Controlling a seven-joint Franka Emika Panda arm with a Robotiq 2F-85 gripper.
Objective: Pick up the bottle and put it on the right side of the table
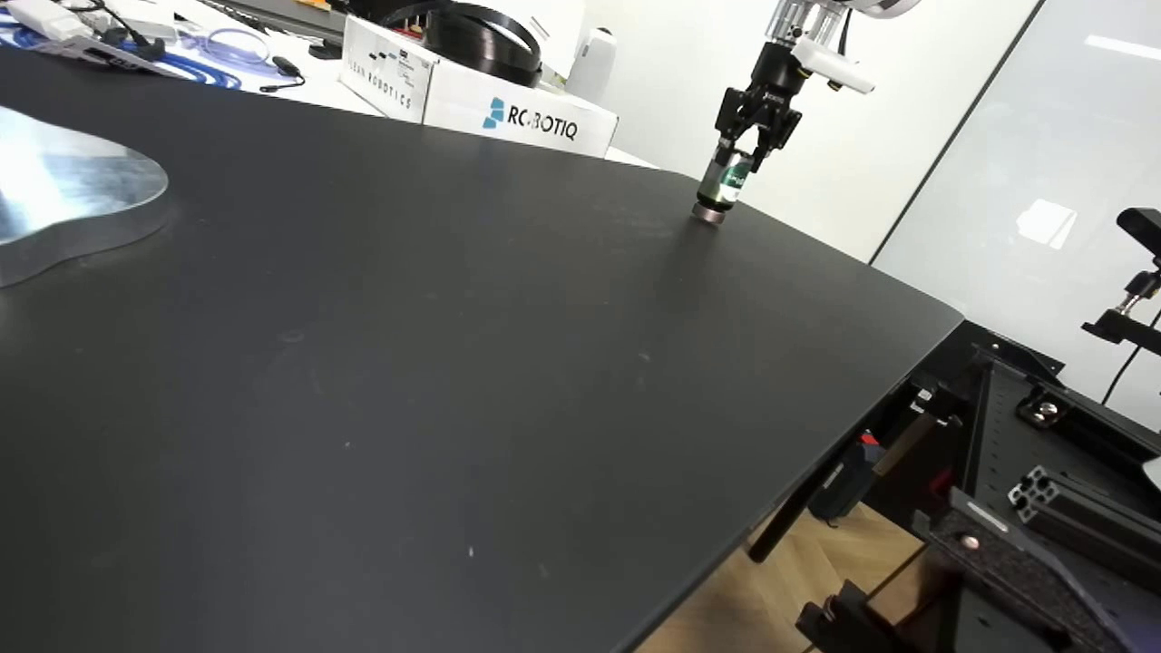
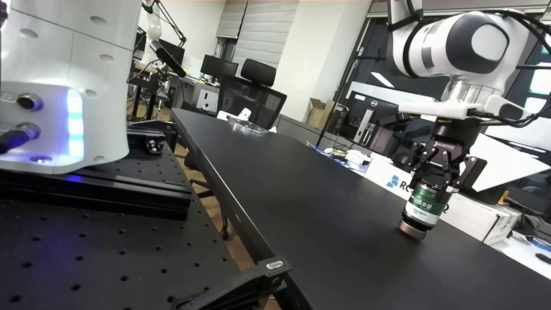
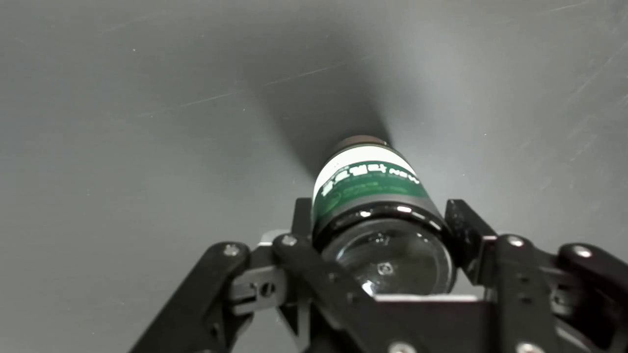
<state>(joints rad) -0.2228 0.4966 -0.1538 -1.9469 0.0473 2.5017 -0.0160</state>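
The bottle [image 1: 728, 179] shows in both exterior views and is dark, with a green and white label [image 2: 424, 206] and a brownish cap. It is upside down, base up and cap low over the black table [image 1: 453, 363]. I cannot tell whether the cap touches the tabletop [image 2: 301, 202]. My gripper [image 2: 430, 189] points down and is shut on the bottle near its base. In the wrist view, the fingers [image 3: 379, 218] press on both sides of the bottle [image 3: 370, 181]. The cap is mostly hidden there.
A white Robotiq box [image 1: 517, 113] stands behind the table's far edge, near the arm. A shiny curved plate [image 1: 73, 181] lies at the table's other end and also shows in an exterior view [image 2: 247, 127]. The white robot base [image 2: 103, 51] stands beside the table's long edge.
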